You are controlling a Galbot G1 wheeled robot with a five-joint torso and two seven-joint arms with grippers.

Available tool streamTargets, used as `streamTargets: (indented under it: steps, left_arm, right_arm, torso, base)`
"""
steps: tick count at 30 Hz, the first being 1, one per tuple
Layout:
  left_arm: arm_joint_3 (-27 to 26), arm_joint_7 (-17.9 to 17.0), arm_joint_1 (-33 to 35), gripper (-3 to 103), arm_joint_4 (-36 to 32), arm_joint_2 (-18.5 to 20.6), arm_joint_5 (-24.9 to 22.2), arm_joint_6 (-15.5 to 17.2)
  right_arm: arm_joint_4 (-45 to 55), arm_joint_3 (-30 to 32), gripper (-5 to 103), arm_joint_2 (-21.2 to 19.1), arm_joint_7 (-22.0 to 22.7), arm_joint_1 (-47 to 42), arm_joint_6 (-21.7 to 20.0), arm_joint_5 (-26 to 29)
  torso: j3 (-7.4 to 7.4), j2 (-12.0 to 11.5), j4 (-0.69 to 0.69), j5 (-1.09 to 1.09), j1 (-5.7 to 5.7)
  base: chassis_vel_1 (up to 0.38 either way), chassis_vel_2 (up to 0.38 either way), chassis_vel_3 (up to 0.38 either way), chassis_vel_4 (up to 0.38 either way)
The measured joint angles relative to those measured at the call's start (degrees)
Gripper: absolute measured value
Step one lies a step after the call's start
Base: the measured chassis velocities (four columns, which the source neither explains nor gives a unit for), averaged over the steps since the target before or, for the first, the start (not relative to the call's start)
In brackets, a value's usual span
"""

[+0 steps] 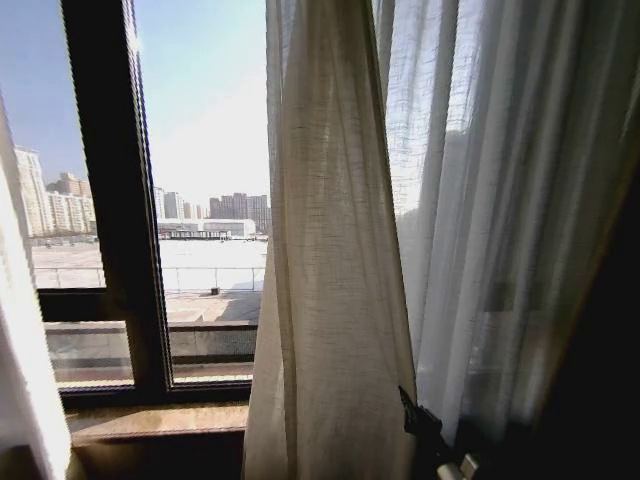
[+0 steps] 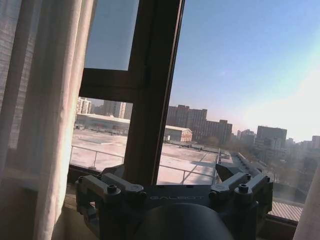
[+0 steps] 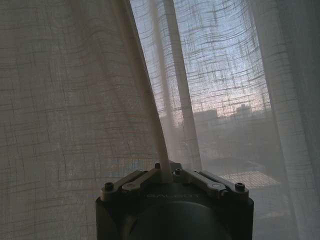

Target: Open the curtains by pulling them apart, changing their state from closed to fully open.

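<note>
The right curtain (image 1: 340,250) hangs in sheer cream pleats over the middle and right of the head view. Its beige hemmed edge is gathered toward my right gripper (image 1: 425,425), low beside it. In the right wrist view that gripper (image 3: 165,167) is shut on the curtain's hem (image 3: 161,145), and woven fabric (image 3: 75,100) spreads all around it. A strip of the left curtain (image 1: 20,380) shows at the far left. My left gripper (image 2: 167,187) is open, holds nothing, and faces the bare window, with curtain folds (image 2: 50,125) beside it.
A dark metal window frame bar (image 1: 115,200) stands upright between the two curtains, with a crossbar low down. A wooden sill (image 1: 160,420) runs beneath the glass. Rooftops and city buildings lie outside the uncovered pane.
</note>
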Motion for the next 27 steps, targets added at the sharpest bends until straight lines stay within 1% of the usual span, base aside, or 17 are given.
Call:
streamTargets:
  steps: [3,7,9,17,19,24,27]
  left_arm:
    - [0.0,0.0,-0.05,100,0.01,-0.01,0.0,-0.01]
    - [0.02,0.0,-0.14,100,0.01,-0.06,0.0,-0.01]
    - [0.03,0.0,-0.12,100,0.01,-0.07,0.01,-0.01]
    - [0.01,0.02,-0.03,100,0.1,-0.04,0.02,-0.05]
    - [0.03,0.04,-0.03,100,0.2,-0.04,0.02,-0.06]
    - [0.06,0.46,-0.04,100,0.56,-0.04,0.02,-0.25]
    - [0.0,0.55,0.02,100,0.55,-0.01,-0.04,-0.3]
  right_arm:
    - [0.32,0.0,0,0.07,0.0,-0.19,0.03,-0.06]
    - [0.66,-0.06,0,0.23,0.0,-0.35,0.16,-0.16]
    - [0.63,-0.09,0,0.38,0.0,-0.24,0.25,-0.14]
    - [0.6,-0.15,0,0.46,-0.04,-0.27,0.46,-0.24]
    - [0.61,-0.15,0,0.5,-0.04,-0.27,0.58,-0.3]
    - [0.61,-0.09,0,0.55,-0.04,-0.34,0.73,-0.31]
    - [0.6,-0.01,0,0.53,-0.04,-0.37,0.74,-0.31]
  torso:
    - [0.0,0.0,0.02,-0.02,0.0]
    - [0.0,0.0,0.0,0.0,0.0]
    - [-0.01,0.01,0.03,0.0,-0.01]
    - [0.0,0.0,0.01,-0.02,0.0]
    - [0.0,0.0,0.0,-0.02,0.0]
    - [-0.01,0.0,0.03,0.02,0.0]
    - [0.0,0.0,0.01,-0.04,0.0]
  base:
    - [-0.349,-0.358,0.354,0.357]
    - [-0.345,-0.361,0.346,0.351]
    - [-0.333,-0.333,0.323,0.335]
    - [-0.306,-0.3,0.309,0.294]
    - [-0.242,-0.272,0.241,0.27]
    - [-0.21,-0.191,0.224,0.205]
    - [-0.207,-0.219,0.204,0.196]
